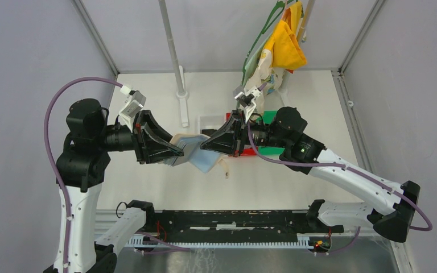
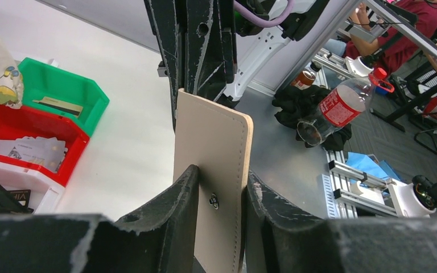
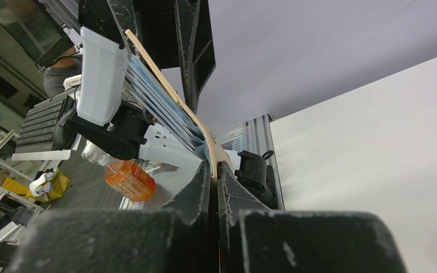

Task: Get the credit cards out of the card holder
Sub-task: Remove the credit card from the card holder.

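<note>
The left hand [image 1: 177, 152] grasps the card holder [image 1: 198, 159] by its tan flap, one finger on each side, close to a small metal stud [image 2: 213, 200]. The right hand [image 1: 206, 144] is clenched on the opposite edge of the same holder. The holder therefore hangs between the two hands, lifted off the white counter [image 1: 296, 187], and its pale blue panel shows on the near side of the right hand. Beyond the right hand stand a red bin [image 2: 11, 120] and a green bin [image 2: 54, 79]; some credit cards [image 2: 31, 151] lie in the red one. Farther behind that hand hang yellow cloths [image 1: 287, 45].
</note>
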